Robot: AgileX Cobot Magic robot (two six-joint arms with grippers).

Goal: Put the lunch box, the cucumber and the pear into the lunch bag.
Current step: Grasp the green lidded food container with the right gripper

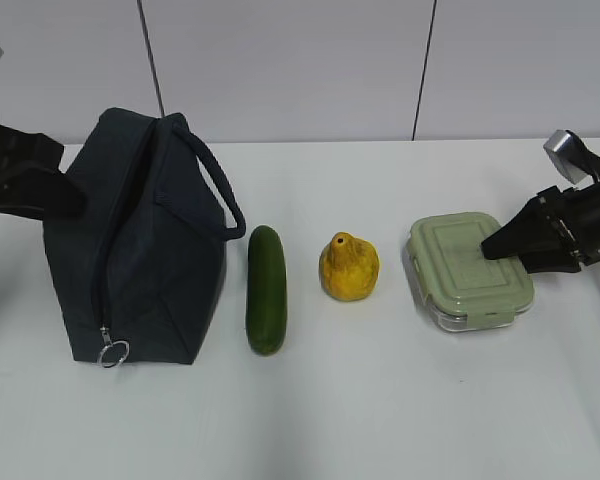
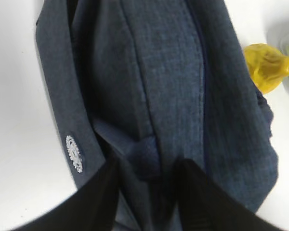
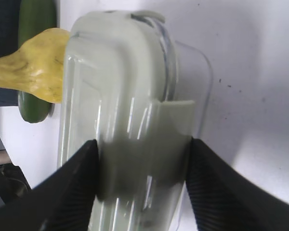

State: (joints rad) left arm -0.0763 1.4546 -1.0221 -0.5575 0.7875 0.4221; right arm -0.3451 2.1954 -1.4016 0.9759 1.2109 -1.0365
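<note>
The navy lunch bag point(image 1: 145, 250) stands upright at the left, its zipper ring point(image 1: 113, 352) low at the front. My left gripper point(image 1: 68, 197) is at its far left side; in the left wrist view the gripper point(image 2: 147, 178) is closing on a fold of the bag point(image 2: 173, 72). To the bag's right lie the cucumber point(image 1: 266, 290) and the pear point(image 1: 348, 268). The lunch box point(image 1: 460, 265) rests on the table at the right. My right gripper point(image 1: 500, 248) is shut on its right end; the fingers point(image 3: 82, 183) press both sides of the box point(image 3: 115, 86).
The white table point(image 1: 380, 400) carries all the items in one row. The bag's loop handle point(image 1: 215, 180) arches over toward the cucumber. A white panelled wall runs behind. The pear point(image 3: 33, 67) and cucumber point(image 3: 36, 29) sit just left of the box.
</note>
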